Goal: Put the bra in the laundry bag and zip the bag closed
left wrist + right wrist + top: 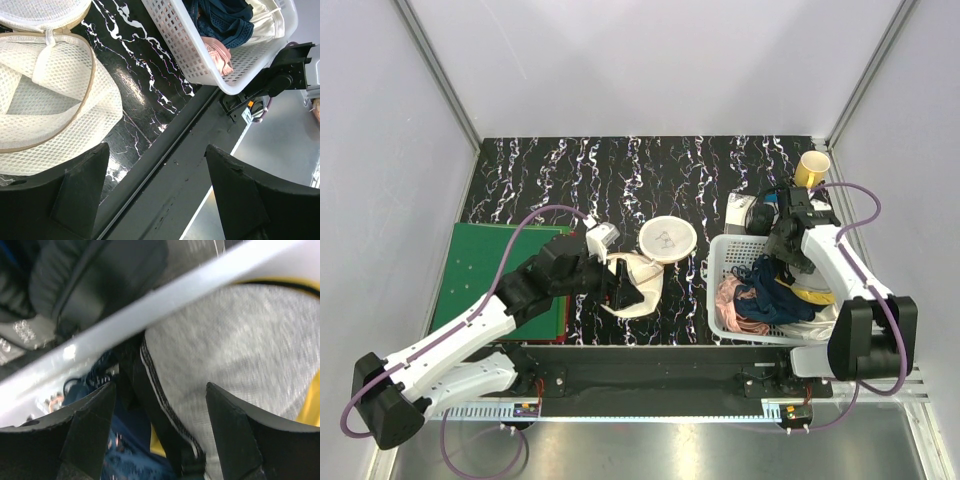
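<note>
The laundry bag (667, 240) lies open on the black marbled table. Its round lid half carries the small black mark, and its mesh lower half (50, 95) spreads toward my left arm. My left gripper (623, 288) (156, 150) is open and empty at the bag's near edge, behind the table's front rail. A pink padded garment (733, 300) (220, 52), seemingly the bra, lies in the white basket (720, 262). My right gripper (782, 256) (161, 390) hangs open inside the basket, over grey fabric with black trim (235, 340). It grips nothing.
The basket (175, 45) also holds dark blue lace (775, 295), yellow and white clothes. A green mat (490, 270) lies at the left. A yellow cup (812, 168) and black items (760, 215) stand behind the basket. White walls close in the table.
</note>
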You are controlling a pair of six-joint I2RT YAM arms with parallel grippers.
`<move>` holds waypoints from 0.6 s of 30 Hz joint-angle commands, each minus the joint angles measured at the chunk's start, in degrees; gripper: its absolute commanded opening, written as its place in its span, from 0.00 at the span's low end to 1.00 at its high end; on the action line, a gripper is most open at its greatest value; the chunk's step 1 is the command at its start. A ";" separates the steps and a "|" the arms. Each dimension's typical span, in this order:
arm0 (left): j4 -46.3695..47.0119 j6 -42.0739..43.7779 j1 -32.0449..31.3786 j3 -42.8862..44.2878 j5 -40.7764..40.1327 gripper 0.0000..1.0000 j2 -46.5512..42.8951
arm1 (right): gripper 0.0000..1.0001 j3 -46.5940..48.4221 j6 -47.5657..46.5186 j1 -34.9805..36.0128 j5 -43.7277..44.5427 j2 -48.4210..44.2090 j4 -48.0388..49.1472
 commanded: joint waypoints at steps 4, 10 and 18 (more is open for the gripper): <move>1.00 1.78 -0.22 1.65 1.08 0.82 -1.19 | 0.75 0.34 -1.66 -0.23 11.45 3.51 9.19; 0.39 2.13 -0.22 1.66 1.00 0.83 -1.45 | 0.56 -1.24 -0.16 -0.15 15.76 1.77 9.73; -0.75 2.30 -0.22 1.83 1.35 0.83 -1.63 | 0.00 0.24 1.86 -0.15 9.27 -9.22 0.17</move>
